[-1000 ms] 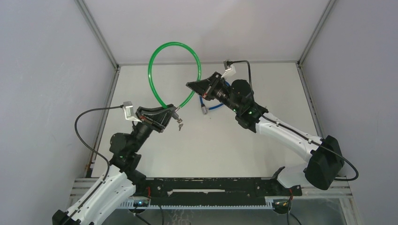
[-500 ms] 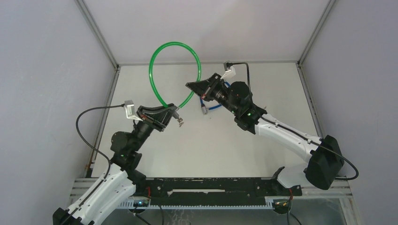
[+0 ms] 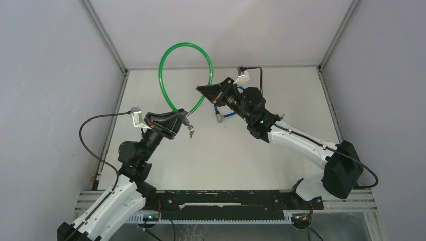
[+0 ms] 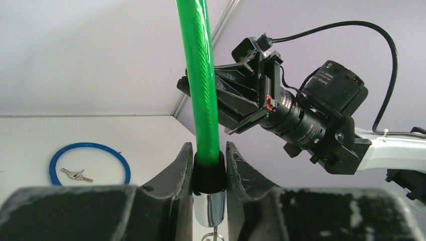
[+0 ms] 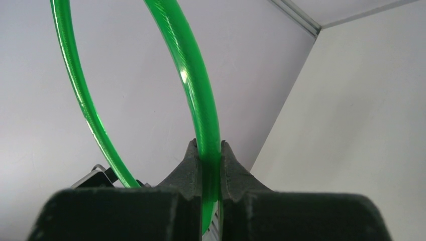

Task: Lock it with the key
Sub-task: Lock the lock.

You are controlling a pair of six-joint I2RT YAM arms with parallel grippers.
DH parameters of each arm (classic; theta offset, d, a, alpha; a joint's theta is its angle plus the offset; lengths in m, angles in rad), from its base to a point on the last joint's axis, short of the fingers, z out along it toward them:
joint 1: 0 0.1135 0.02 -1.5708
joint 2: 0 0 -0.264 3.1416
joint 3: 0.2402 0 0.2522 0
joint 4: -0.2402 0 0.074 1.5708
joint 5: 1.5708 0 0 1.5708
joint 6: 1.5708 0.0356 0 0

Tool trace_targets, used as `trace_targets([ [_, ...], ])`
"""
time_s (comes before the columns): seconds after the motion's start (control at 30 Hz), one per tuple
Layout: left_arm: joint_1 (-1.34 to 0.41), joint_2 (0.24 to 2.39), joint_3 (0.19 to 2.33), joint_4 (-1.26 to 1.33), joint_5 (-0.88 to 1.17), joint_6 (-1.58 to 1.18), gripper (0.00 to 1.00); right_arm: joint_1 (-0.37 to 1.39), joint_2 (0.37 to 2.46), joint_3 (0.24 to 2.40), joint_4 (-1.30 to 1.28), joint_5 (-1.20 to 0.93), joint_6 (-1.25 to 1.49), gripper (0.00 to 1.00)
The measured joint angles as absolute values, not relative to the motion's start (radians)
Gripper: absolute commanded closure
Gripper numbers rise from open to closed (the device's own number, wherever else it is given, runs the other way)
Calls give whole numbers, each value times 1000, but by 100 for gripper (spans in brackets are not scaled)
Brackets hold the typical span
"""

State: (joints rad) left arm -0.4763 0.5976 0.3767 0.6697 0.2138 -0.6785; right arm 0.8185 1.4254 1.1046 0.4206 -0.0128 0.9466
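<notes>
A green cable lock arches up in a loop between my two grippers. My left gripper is shut on the black collar above the lock's chrome end. In the left wrist view the cable rises straight up from the left gripper. A key ring with keys hangs below the chrome end. My right gripper is shut on the other part of the green cable. In the right wrist view that gripper has its fingers pressed on the cable. The cable's other end is hidden.
A blue cable lock lies on the table behind the right gripper, with its metal end towards the middle. In the left wrist view it shows as a blue ring with a pair of keys inside. Grey walls enclose the table.
My right gripper has moved a little to the left with the cable. The left gripper stays almost still, and the hanging keys have swung slightly.
</notes>
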Motion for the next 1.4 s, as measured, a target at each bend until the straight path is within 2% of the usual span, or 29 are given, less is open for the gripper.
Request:
trace_targets([
  [0.27, -474, 615, 377, 671, 218, -673, 100, 818, 1436, 1127, 406, -7, 948, 100],
  [0.63, -482, 615, 378, 718, 266, -675, 100, 836, 1328, 1127, 321, -28, 921, 100],
  [1.4, -477, 662, 384, 741, 342, -709, 100, 851, 1335, 1127, 348, 17, 880, 100],
])
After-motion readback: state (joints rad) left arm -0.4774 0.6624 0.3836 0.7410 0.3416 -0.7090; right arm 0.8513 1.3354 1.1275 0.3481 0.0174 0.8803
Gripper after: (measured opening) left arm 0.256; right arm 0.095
